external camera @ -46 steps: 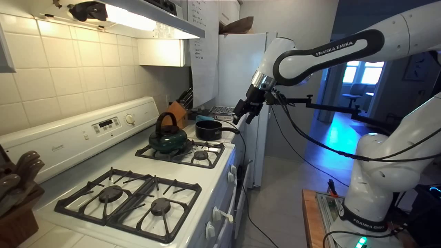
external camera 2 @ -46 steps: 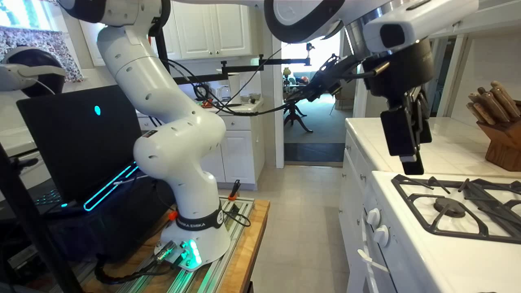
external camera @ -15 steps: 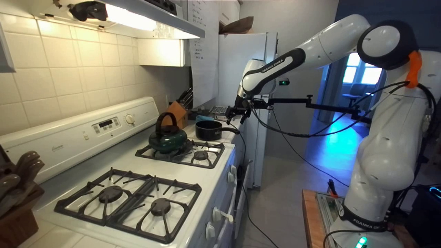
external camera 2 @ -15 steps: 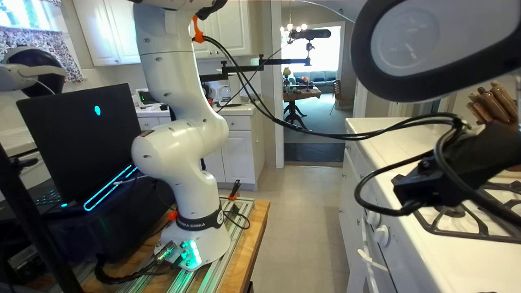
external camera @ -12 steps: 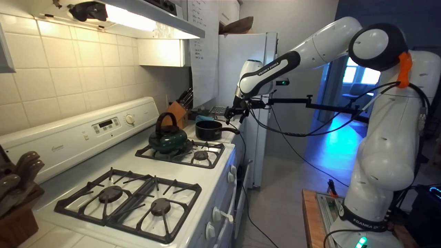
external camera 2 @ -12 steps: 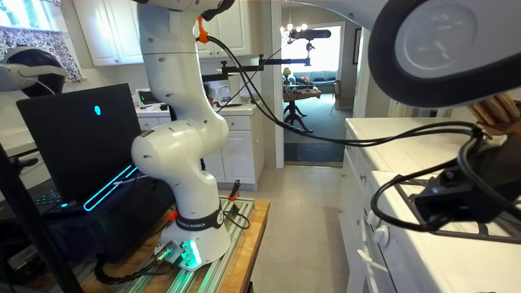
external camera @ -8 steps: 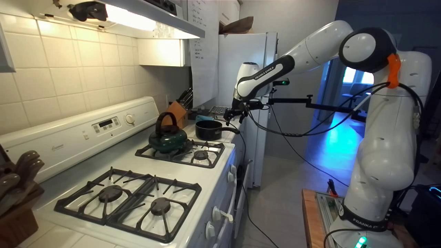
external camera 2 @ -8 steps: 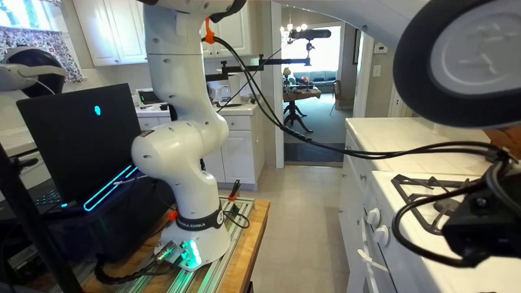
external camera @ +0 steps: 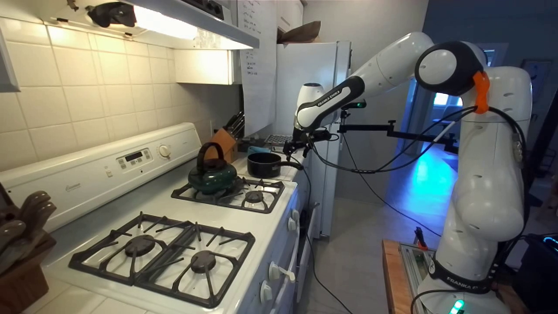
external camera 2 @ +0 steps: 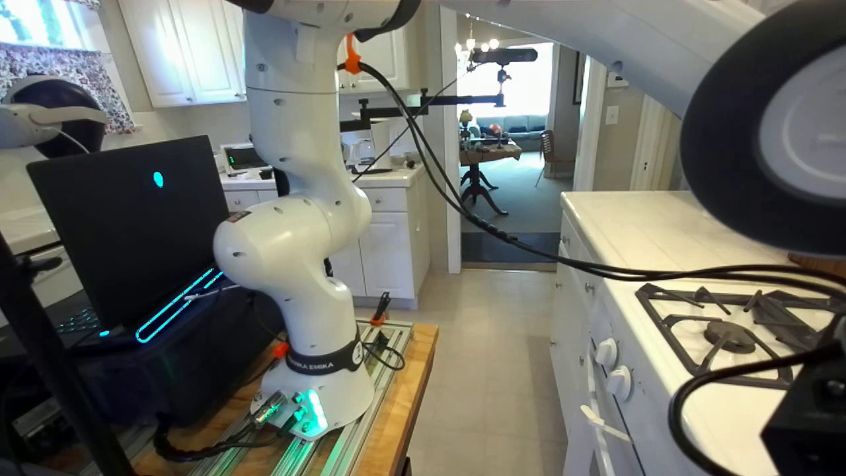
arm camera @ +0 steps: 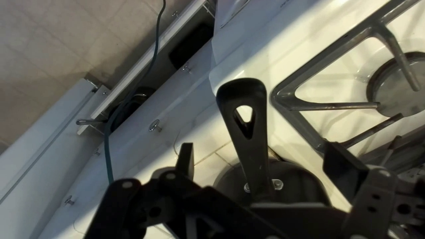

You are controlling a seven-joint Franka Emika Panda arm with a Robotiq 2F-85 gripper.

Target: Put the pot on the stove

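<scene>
Pot was upright on the counter, just past the far end of the stove — not on a burner yet. Wrist view had its handle running between the fingers of the gripper, which stood wide apart, nothing clamped; hard to tell from there whether they were down around it or only above. Just changed: over the last second the arm swung its elbow in, while the gripper hung near the handle. I read that as final lineup for a handle grasp; lift and carry weren't done. Versus three seconds earlier: gripper fingers had shown plainly in an exterior view that now missed them; pot and kettle hadn't moved. The burner beside the kettle looked like the shortest hop — tight on kettle clearance.
</scene>
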